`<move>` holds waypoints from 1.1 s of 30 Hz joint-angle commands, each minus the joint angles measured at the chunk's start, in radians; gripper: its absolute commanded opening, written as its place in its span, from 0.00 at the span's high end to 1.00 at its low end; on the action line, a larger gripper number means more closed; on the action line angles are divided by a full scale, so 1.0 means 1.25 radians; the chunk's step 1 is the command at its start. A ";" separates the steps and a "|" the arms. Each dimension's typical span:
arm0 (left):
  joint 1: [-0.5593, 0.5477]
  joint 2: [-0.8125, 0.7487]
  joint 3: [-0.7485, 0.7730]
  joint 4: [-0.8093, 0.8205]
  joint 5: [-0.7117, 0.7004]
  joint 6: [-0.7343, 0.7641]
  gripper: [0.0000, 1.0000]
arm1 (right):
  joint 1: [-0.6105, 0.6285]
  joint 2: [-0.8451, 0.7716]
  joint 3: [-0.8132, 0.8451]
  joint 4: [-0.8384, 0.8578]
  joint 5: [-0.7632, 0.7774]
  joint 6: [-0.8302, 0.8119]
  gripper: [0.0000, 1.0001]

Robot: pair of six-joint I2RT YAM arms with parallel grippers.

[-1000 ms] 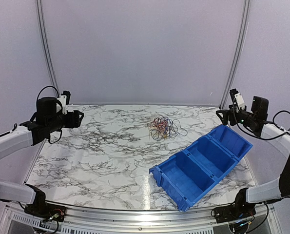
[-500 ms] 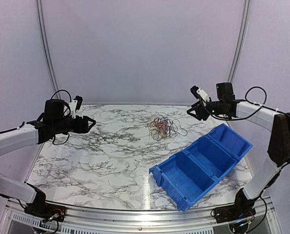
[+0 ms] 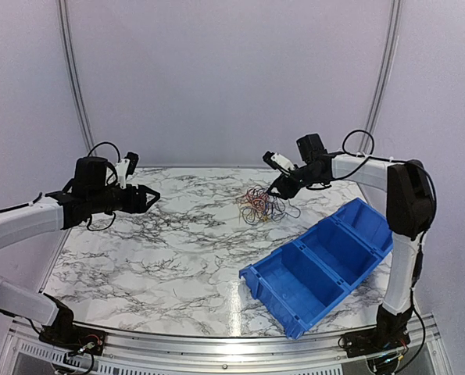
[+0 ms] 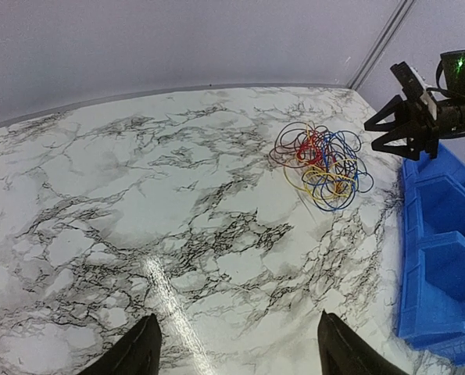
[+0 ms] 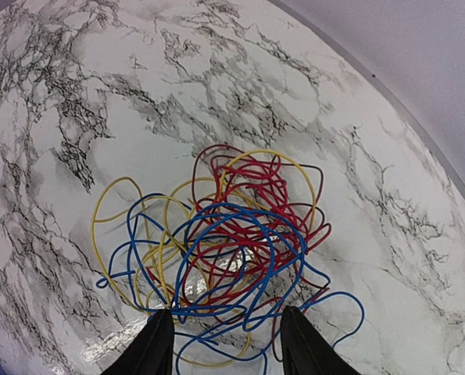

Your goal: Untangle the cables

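Cables point(image 3: 263, 205) = one tangled clump at far-centre of table point(image 3: 138, 258), red/blue/yellow loops interlocked. R gripper point(image 3: 279, 186) hovers right over it, jaws apart, nothing in them; prob lining up on a strand. L gripper point(image 3: 149, 196) well off to the left, jaws wide, empty, aimed at clump. Blue bin point(image 3: 318, 266) nearby on the right, not blocking.

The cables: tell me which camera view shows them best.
Right wrist view: the cables fill the frame, red, blue and yellow loops distinct. Left wrist shows them small and distant; top external shows a tiny clump.
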 commanded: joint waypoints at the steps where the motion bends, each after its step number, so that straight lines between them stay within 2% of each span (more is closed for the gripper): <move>1: -0.008 0.006 0.027 -0.009 0.013 -0.007 0.28 | 0.008 0.039 0.061 -0.040 0.041 0.032 0.54; 4: -0.012 0.007 0.029 -0.011 0.010 -0.007 0.28 | 0.009 0.061 0.077 -0.044 0.048 0.040 0.64; 8: -0.017 0.017 0.031 -0.012 0.010 -0.007 0.28 | 0.009 0.066 0.080 -0.034 0.050 0.045 0.73; 17: -0.025 0.037 0.035 -0.014 0.004 -0.009 0.28 | 0.009 0.105 0.105 -0.033 0.034 0.052 0.79; 20: -0.033 0.046 0.039 -0.001 0.026 -0.025 0.28 | 0.009 0.118 0.125 -0.040 0.028 0.058 0.87; 22: -0.067 0.058 0.059 0.002 0.029 -0.047 0.28 | 0.009 0.119 0.140 -0.057 0.026 0.055 0.97; 25: -0.153 0.075 0.093 0.010 -0.065 -0.073 0.26 | 0.008 0.093 0.144 -0.072 0.018 0.052 1.00; 28: -0.227 0.114 0.114 0.080 -0.160 -0.124 0.23 | 0.009 0.041 0.119 -0.064 -0.001 0.056 1.00; 33: -0.307 0.286 0.250 0.115 -0.279 -0.208 0.23 | 0.009 -0.045 0.087 -0.062 -0.043 0.070 1.00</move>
